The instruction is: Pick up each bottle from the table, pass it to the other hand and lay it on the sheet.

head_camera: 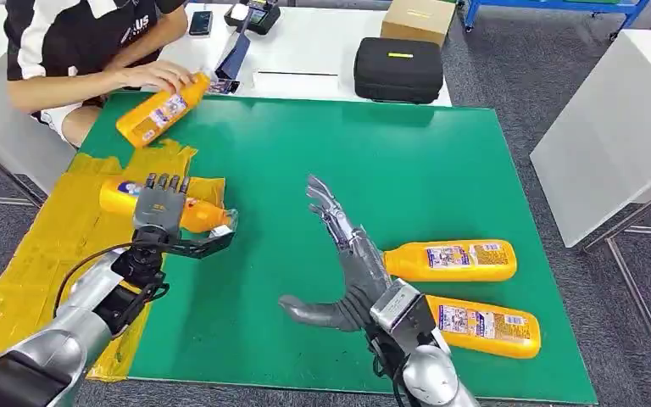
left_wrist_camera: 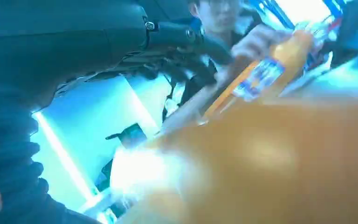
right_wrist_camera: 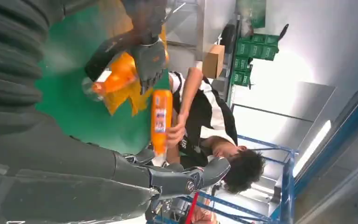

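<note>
Left hand (head_camera: pixel 163 209): fingers wrapped over an orange bottle (head_camera: pixel 199 215) above the yellow sheet (head_camera: pixel 42 254). Right hand (head_camera: pixel 339 254): fingers spread, empty. Two bottles (head_camera: pixel 449 260) await you on the green mat (head_camera: pixel 322 170). Risk: the person's hand (head_camera: pixel 157 76), holding another bottle (head_camera: pixel 159 110), could stray into your release.

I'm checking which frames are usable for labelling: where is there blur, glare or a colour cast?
Head view: sharp, evenly lit. Left wrist view: strong blue cast, the bottle in the left robot hand a blurred orange mass. Right wrist view: turned sideways, bright glare on the far wall.
</note>
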